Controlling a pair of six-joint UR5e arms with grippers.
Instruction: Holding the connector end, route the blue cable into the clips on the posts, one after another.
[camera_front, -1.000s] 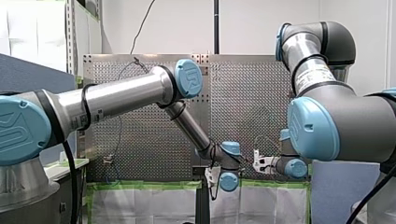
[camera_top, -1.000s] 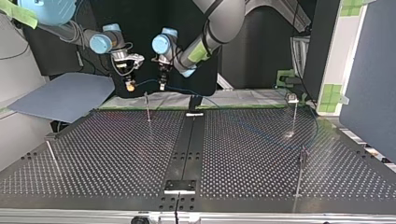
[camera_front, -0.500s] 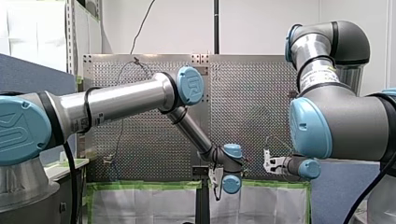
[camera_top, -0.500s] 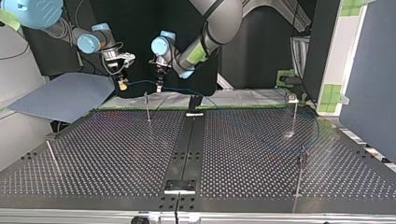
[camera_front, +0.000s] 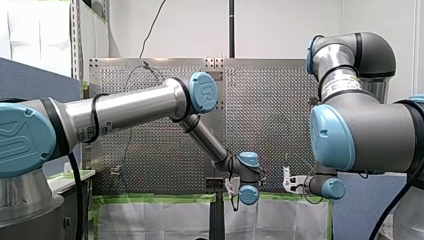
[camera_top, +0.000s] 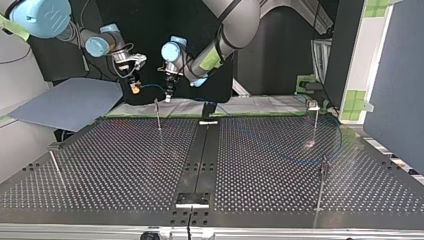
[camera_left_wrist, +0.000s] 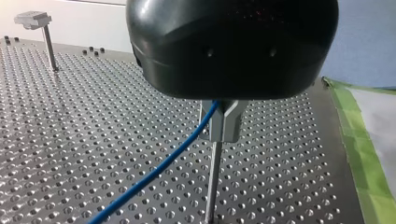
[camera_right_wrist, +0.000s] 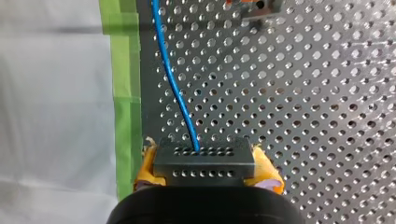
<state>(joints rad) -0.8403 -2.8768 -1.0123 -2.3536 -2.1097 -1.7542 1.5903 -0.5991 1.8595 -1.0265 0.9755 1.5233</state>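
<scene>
The blue cable (camera_top: 151, 86) hangs taut between my two grippers above the table's far edge in the top view. My right gripper (camera_right_wrist: 205, 161) has its yellow pads (camera_right_wrist: 268, 170) shut on the black connector block (camera_right_wrist: 204, 169), and the blue cable (camera_right_wrist: 172, 79) leaves the block's front. My left gripper (camera_left_wrist: 221, 136) is shut on the cable (camera_left_wrist: 154, 171) a short way along. It hovers just above a thin post (camera_left_wrist: 212, 182). That same post (camera_top: 157, 114) stands below and between both grippers, my left gripper (camera_top: 168, 96) and my right gripper (camera_top: 134, 90).
More clip posts stand on the perforated table: one (camera_top: 55, 162) at the top view's left, two (camera_top: 315, 120) (camera_top: 322, 182) at its right, where the cable trails. Green tape (camera_right_wrist: 123, 70) lines the table's far edge. A blue-grey panel (camera_top: 65, 102) lies beyond the far left corner.
My right gripper has carried the connector towards the top view's left, drawing the cable straighter. My left gripper has slid slightly the same way, staying shut on the cable.
</scene>
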